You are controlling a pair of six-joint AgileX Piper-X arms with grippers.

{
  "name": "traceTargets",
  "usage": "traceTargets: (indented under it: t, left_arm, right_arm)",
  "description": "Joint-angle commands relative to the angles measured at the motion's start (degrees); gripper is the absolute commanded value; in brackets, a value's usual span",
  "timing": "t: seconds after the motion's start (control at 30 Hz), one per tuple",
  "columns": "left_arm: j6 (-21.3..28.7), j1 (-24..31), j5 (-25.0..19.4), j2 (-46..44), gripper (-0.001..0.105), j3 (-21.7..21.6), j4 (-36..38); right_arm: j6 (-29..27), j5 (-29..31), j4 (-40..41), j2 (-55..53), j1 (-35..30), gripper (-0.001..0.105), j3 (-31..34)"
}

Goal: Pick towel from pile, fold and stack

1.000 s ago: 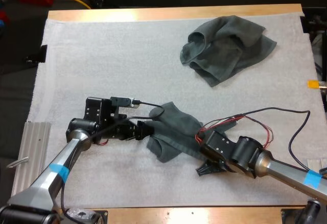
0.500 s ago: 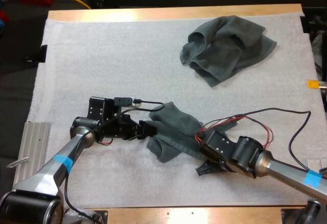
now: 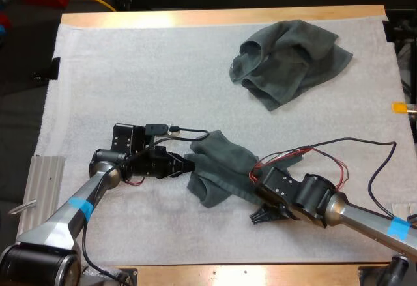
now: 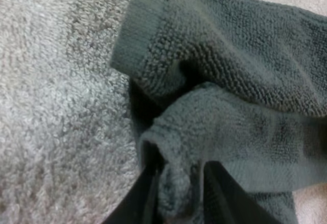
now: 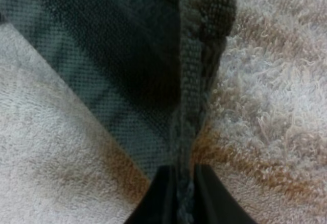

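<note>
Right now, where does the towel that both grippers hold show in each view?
High view: towel on the near half of the mat, between left gripper and right gripper.
Left wrist view: towel over the mat, one fold pinched in left gripper.
Right wrist view: towel hem pinched in right gripper.
Shared landmark: the white mat underneath.
</note>
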Motion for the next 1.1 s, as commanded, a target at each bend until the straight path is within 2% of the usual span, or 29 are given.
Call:
traceTargets:
  t: [0.0, 0.07, 0.13, 0.2, 0.37, 0.57, 0.77, 1.07]
  left_arm:
    - [-0.2, -0.1, 1.0, -0.9, 0.018, -0.1, -0.3]
    - [-0.1, -0.1, 0.5, -2.0, 0.017, -0.1, -0.3]
    - [0.3, -0.1, -0.7, -3.7, 0.006, -0.1, -0.3]
    - [0.5, -0.1, -1.7, -5.5, 0.000, -0.1, -0.3]
    - [0.7, -0.1, -1.5, -10.3, 0.000, -0.1, 0.9]
    - [0.7, -0.1, -1.5, -17.5, 0.000, -0.9, 5.9]
    - [1.1, -0.1, -2.2, -23.6, 0.000, -6.5, 13.9]
    - [5.5, -0.1, -6.9, -25.5, 0.000, -19.6, 27.8]
  right_arm:
    - [0.2, 0.8, 0.6, -0.2, -0.1, 0.002, 0.1]
    - [0.2, 0.8, 0.6, -0.2, -0.1, 0.002, 0.1]
    - [0.2, 0.8, 0.6, -0.2, -0.1, 0.002, 0.1]
    - [0.2, 0.8, 0.6, -0.2, -0.1, 0.002, 0.1]
    - [3.2, 0.8, 0.4, -0.2, -0.1, 0.002, -0.5]
    - [4.1, 0.8, -0.6, -0.7, -0.1, 0.002, -5.5]
    - [3.6, 2.5, -2.1, -3.3, -0.1, 0.002, -11.1]
    - [3.6, 2.1, -2.2, -7.4, -5.4, 0.002, -16.0]
